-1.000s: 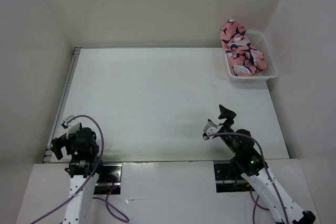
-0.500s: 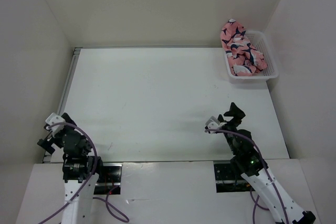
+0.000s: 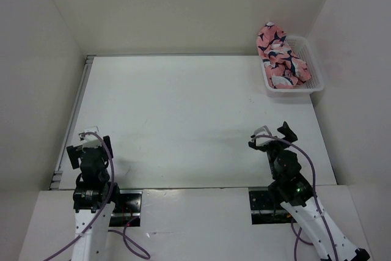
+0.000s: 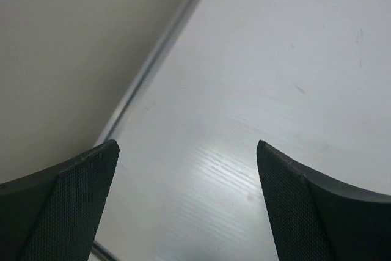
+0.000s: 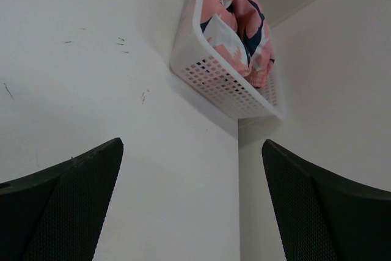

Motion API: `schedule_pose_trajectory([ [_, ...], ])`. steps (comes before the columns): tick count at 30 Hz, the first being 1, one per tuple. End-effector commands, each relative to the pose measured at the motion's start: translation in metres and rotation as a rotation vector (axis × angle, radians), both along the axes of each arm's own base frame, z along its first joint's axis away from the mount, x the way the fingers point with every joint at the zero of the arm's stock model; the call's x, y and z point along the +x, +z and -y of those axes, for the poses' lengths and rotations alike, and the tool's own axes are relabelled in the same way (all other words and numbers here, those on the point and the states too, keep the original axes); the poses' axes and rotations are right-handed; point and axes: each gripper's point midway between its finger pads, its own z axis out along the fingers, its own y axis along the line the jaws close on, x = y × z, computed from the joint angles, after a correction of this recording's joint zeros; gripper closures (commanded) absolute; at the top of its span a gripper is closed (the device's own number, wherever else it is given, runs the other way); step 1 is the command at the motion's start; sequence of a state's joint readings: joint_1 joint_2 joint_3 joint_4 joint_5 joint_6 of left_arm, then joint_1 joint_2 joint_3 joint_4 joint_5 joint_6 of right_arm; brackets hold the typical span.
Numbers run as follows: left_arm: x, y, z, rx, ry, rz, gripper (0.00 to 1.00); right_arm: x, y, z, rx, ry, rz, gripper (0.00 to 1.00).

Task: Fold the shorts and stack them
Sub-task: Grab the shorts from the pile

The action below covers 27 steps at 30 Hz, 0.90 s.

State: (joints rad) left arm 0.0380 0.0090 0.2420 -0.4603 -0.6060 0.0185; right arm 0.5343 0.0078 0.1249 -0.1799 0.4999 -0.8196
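The salmon-pink shorts [image 3: 280, 56] with navy-and-white shark print lie bunched in the white mesh basket [image 3: 313, 81] at the table's far right corner. They also show in the right wrist view [image 5: 239, 22], heaped above the basket's rim [image 5: 208, 71]. My right gripper [image 3: 272, 138] is open and empty near the front right of the table, pointing toward the basket. My left gripper [image 3: 88, 145] is open and empty at the front left, over bare table [image 4: 244, 90] next to the left edge rail [image 4: 153, 65].
White walls enclose the table on the left, back and right. A metal rail [image 3: 76, 108] runs along the left edge. The basket stands against the right wall [image 5: 324, 90].
The left gripper swung out to the left and back toward the middle. The right gripper moved right and turned toward the basket. The shorts have not moved.
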Motion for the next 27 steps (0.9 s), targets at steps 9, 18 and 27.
schedule_pose_trajectory([
  [9,-0.018,-0.039,0.030,-0.095,-0.164,-0.200,0.00,-0.002,0.019,0.003,0.113,-0.033,0.038,0.01],
  [18,-0.005,-0.051,-0.009,0.004,0.069,-0.093,0.00,0.003,0.058,-0.002,-0.184,0.031,0.222,0.01],
  [27,0.018,0.074,-0.005,-0.001,0.030,0.274,0.00,0.035,0.157,-0.059,0.042,0.222,0.189,0.01],
])
